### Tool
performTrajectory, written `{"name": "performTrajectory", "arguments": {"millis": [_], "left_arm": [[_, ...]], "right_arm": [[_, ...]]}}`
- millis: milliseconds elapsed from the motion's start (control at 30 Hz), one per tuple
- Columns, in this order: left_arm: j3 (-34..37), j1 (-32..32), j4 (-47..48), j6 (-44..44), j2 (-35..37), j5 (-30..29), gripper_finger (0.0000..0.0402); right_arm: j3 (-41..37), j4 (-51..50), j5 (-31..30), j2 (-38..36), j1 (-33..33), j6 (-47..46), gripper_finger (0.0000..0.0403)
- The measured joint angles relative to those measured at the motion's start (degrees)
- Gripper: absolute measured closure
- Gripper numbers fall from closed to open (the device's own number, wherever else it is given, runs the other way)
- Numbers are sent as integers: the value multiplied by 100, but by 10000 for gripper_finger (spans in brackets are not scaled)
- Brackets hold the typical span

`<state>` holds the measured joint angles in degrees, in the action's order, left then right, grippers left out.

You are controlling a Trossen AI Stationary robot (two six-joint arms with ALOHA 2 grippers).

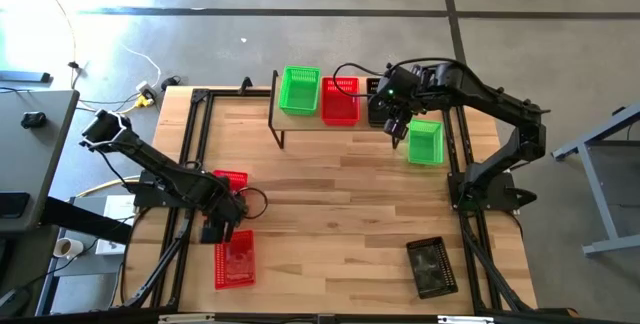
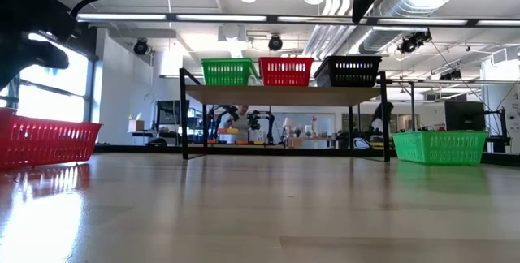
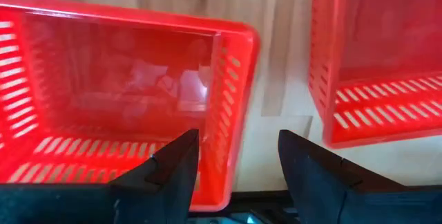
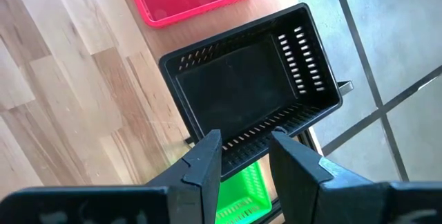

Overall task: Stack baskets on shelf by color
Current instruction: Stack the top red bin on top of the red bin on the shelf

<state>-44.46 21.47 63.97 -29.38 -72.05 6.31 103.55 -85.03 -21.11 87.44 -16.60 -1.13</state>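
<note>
- Left gripper (image 3: 235, 165): fingers spread, straddling end wall of red basket (image 3: 117, 99); second red basket (image 1: 231, 181) beside.
- Right gripper (image 4: 245, 158): parted, empty, above black basket (image 4: 252, 89) on shelf (image 1: 300, 121); green basket (image 1: 426, 142) just below.
</note>
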Motion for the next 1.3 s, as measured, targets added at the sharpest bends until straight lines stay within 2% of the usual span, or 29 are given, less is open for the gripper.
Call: {"name": "performTrajectory", "arguments": {"millis": [100,267,400,533,733,800,933,1133,1300], "left_arm": [[131,0,-185,46,-7,166,213],[327,-9,-225,-45,-28,54,214],[572,-7,-345,-75,-33,129,230],[665,-7,-419,-276,-33,47,272],[661,-7,-601,-362,-33,187,372],[637,-7,-617,-452,-32,182,392],[398,-4,-654,-644,-32,193,385],[-230,-4,-664,-708,-31,156,396],[-818,-4,-662,-851,-31,-187,398]], "right_arm": [[0,0,3,0,0,-16,295],[0,0,5,0,0,-33,295],[0,2,5,0,0,-33,295],[0,4,5,0,0,-33,295],[0,82,6,0,0,-20,295],[0,98,5,0,0,-4,295],[0,158,5,0,0,7,295],[0,470,7,2,0,-44,295],[0,629,-1,2,0,-267,295]]}}
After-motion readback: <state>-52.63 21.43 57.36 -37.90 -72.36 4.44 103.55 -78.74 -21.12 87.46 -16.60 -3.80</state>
